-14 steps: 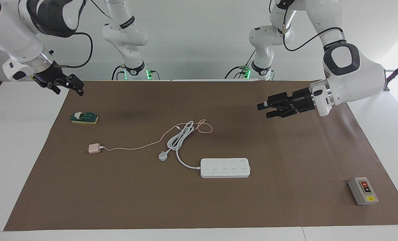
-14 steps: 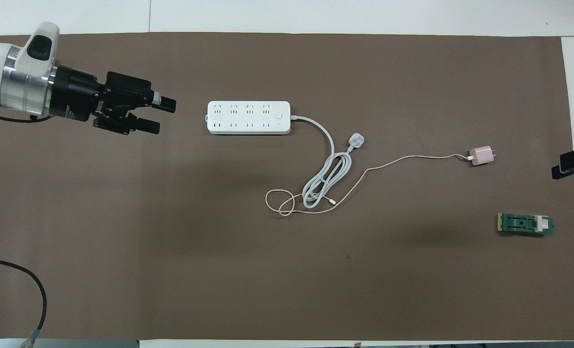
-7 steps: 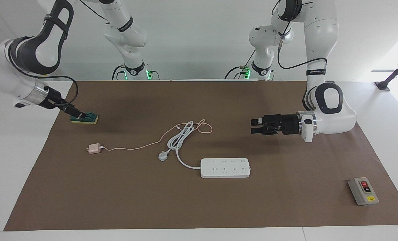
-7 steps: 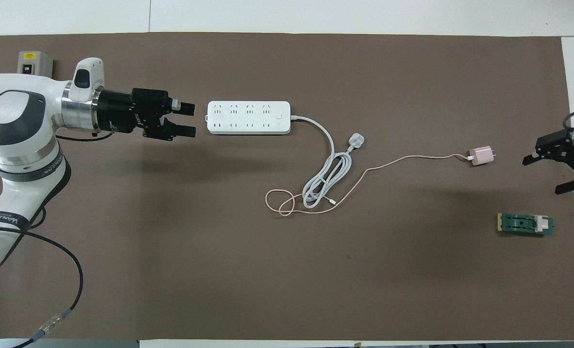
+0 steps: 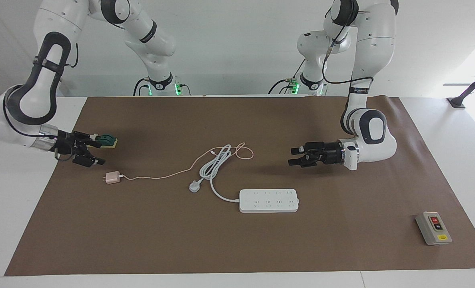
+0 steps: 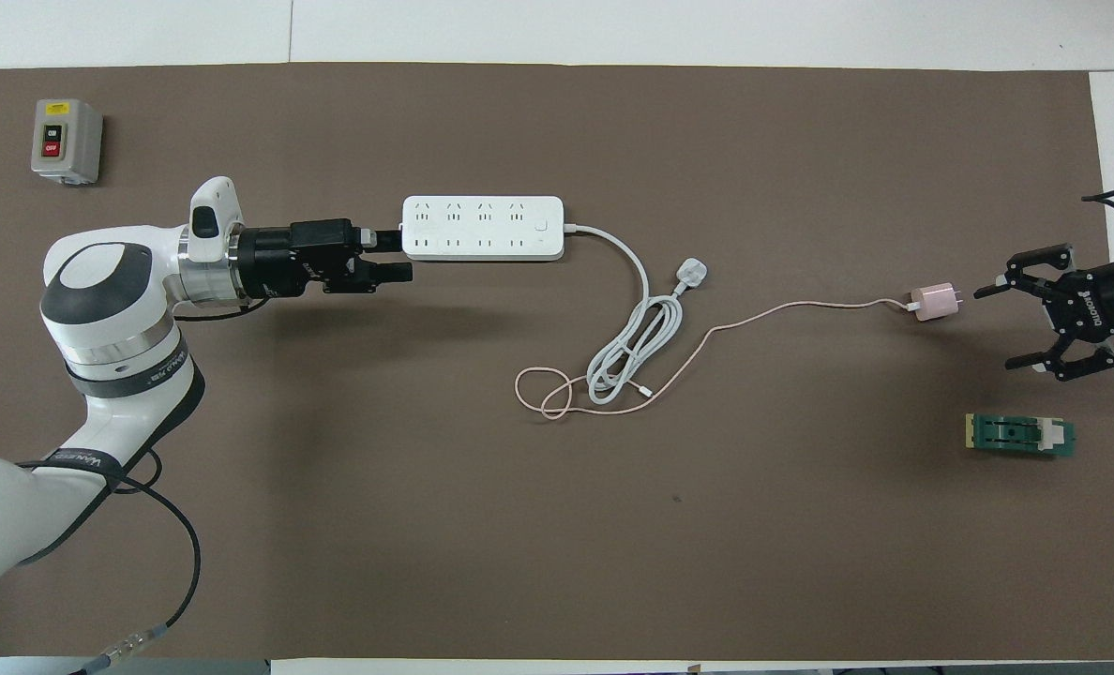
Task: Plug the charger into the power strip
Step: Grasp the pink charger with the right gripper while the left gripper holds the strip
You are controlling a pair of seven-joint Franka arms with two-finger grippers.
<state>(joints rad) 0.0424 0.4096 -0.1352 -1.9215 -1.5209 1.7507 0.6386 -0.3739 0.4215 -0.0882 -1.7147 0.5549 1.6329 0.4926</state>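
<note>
Lying flat on the brown mat (image 5: 341, 240), the power strip (image 5: 268, 200) has its long axis running along the table from one arm's end toward the other, socket face up. Its thick white cord (image 5: 217, 188) leaves the end toward the right arm, curves toward the robots into a loose bundle, and ends in a white plug (image 5: 194, 186) resting beside that bundle. The charger (image 5: 112, 178) sits well apart from the strip, toward the right arm's end of the table. Its prongs point toward that end, away from the strip, while its thin pink cable (image 5: 161, 174) leaves the face turned toward the strip and trails to a loop (image 5: 243, 152) that overlaps the white cord's bundle.

The right gripper (image 5: 92, 153) hangs low over the mat edge, just beside the charger on its prong side, fingers spread apart and holding nothing. The left gripper (image 5: 296, 156), pointing horizontally toward the right arm's end, is raised over the mat near the strip's free end; its fingers are also apart and empty, and it does not touch the strip.

A green block on a yellow base (image 5: 105, 141) lies near the right gripper, nearer to the robots than the charger. A grey switch box (image 5: 433, 228) with red and black buttons stands at the left arm's end, farther from the robots than the strip.
</note>
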